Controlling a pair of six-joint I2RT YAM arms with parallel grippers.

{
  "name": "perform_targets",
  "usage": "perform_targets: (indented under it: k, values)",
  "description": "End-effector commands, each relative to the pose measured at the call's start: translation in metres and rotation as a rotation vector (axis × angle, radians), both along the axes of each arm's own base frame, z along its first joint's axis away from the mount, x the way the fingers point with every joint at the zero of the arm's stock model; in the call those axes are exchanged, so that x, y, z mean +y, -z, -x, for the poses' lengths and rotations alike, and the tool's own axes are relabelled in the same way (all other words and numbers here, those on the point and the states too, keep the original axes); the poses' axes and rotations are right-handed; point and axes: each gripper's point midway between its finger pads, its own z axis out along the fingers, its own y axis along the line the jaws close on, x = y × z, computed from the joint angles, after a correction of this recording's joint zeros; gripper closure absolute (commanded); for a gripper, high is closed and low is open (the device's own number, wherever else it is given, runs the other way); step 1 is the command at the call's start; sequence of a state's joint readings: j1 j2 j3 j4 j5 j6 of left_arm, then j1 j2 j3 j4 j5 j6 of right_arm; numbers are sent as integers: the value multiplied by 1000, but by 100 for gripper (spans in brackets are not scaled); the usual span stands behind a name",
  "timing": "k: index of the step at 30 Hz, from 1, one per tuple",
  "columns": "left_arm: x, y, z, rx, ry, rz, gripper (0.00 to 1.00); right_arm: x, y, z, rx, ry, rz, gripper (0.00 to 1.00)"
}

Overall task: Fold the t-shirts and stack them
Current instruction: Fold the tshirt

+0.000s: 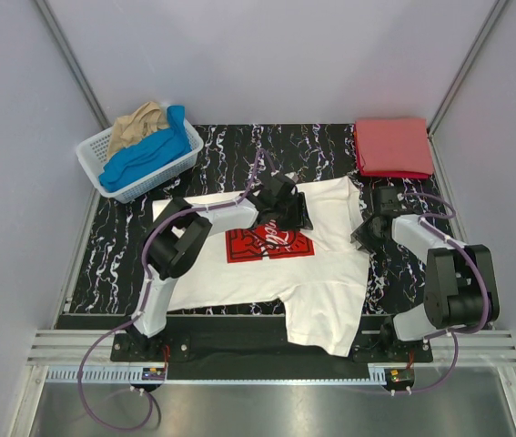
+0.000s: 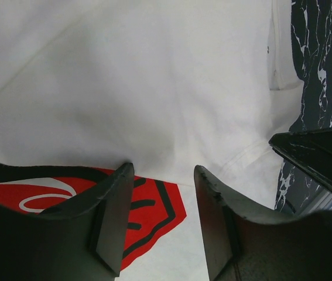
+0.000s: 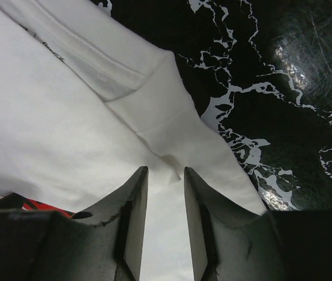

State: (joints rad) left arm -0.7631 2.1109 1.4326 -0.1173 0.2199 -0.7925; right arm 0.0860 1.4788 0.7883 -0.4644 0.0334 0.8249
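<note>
Status: white tee [image 1: 330, 291] flat mid worktop [image 1: 121, 246], spread for folding | left claw [image 2: 160, 170] apart above red print [image 1: 267, 244] | right claw [image 3: 166, 170] narrow at 3 o'clock sleeve [image 3: 177, 126], grip cannot tell | red tee [image 1: 394, 146] folded, 1 o'clock

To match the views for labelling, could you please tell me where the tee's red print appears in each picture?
Top external: the red print sits near the centre, on the white tee.
Left wrist: it fills the lower left.
Right wrist: only a sliver shows at the lower left edge.
Shared landmark: the black marbled table, at the right in both wrist views.
</note>
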Motion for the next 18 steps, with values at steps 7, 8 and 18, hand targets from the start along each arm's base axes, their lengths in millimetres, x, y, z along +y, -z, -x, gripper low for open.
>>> perform_targets:
  k: [7,8,18]
  values:
    - [-12,-16,-16,-64,-15,32,55,-3,6,-6,-34,42,3,65]
    - [-12,-17,-16,-67,-14,33,56,-3,6,-7,-37,43,2,66]
    - [-12,-27,-17,-82,-1,33,62,6,-6,-8,-81,28,-47,100]
